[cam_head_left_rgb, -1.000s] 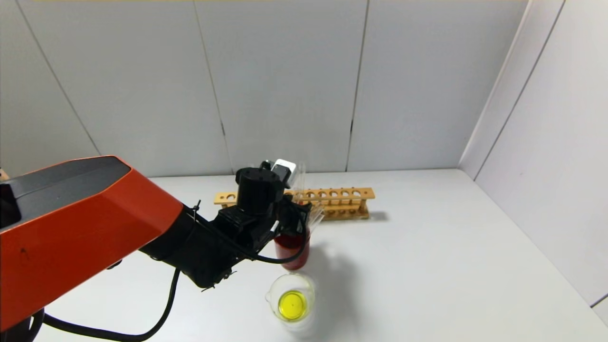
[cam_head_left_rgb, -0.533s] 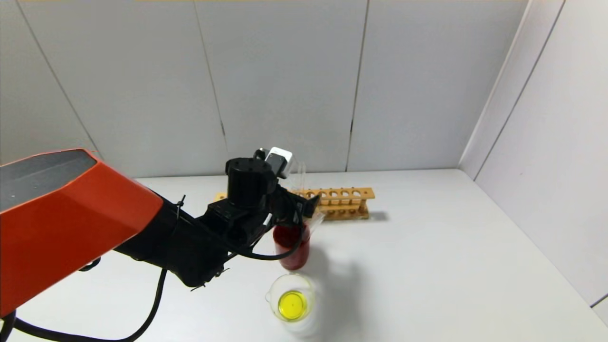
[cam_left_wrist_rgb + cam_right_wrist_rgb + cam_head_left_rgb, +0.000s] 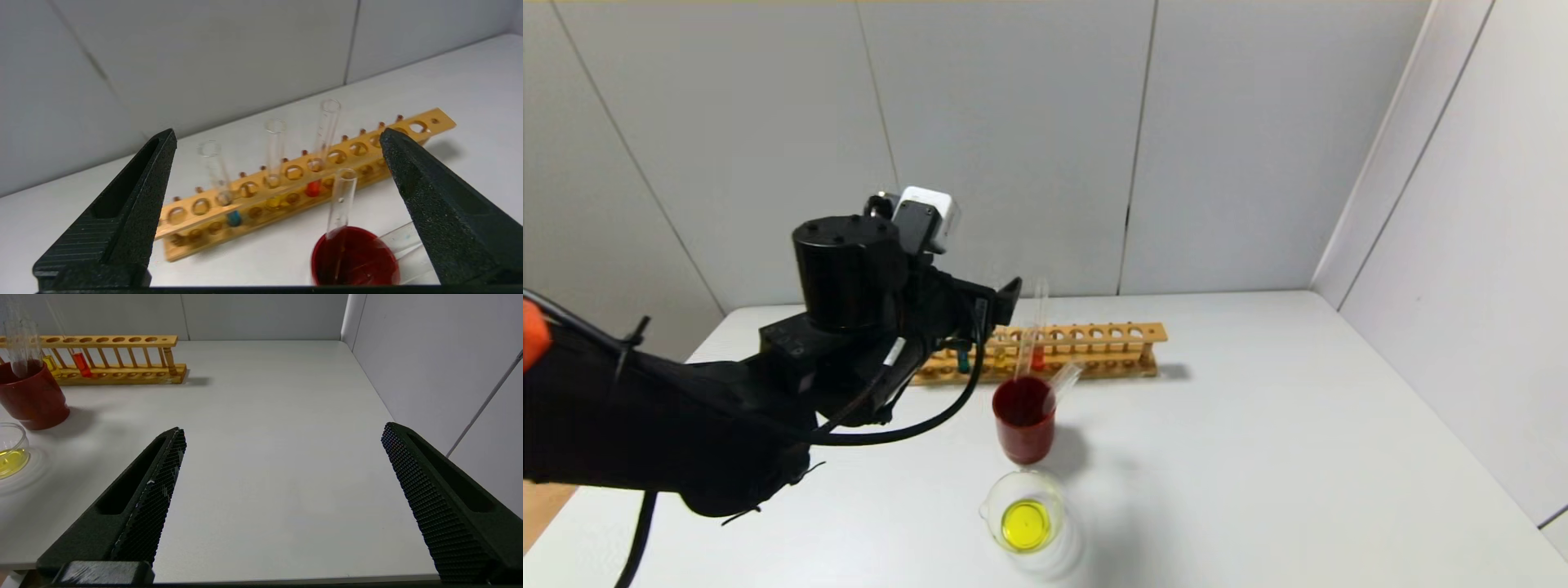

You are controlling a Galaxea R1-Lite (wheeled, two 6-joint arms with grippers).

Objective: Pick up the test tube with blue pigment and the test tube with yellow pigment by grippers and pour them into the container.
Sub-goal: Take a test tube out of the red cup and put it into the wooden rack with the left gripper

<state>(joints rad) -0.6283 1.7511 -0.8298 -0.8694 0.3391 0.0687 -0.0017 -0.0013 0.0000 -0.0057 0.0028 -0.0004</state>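
The left gripper [image 3: 278,139] has its two black jaws spread wide and holds nothing; it hangs raised above the white table [image 3: 1258,457], on the robot's left of the red cup [image 3: 1023,429], pointing toward the wooden test tube rack [image 3: 1086,351]. Behind it the wrist carries a white boxy camera [image 3: 925,214] and loose black cables, and the black forearm runs back toward the robot. No brand, label or readable writing shows on anything; only faint graduation marks on one tube in the rack, too small to read. The test tube with blue pigment [image 3: 222,183] stands upright in the rack, with an amber-yellow tipped tube [image 3: 274,163] and an orange-red tipped tube [image 3: 322,147] upright further along. Two empty clear tubes lean in the red cup. The container [image 3: 1025,514], a small glass beaker, sits just in front of the cup with yellow liquid in it. The right gripper [image 3: 282,433] is also wide apart and empty, raised over the table's near right part, well apart from the glassware.
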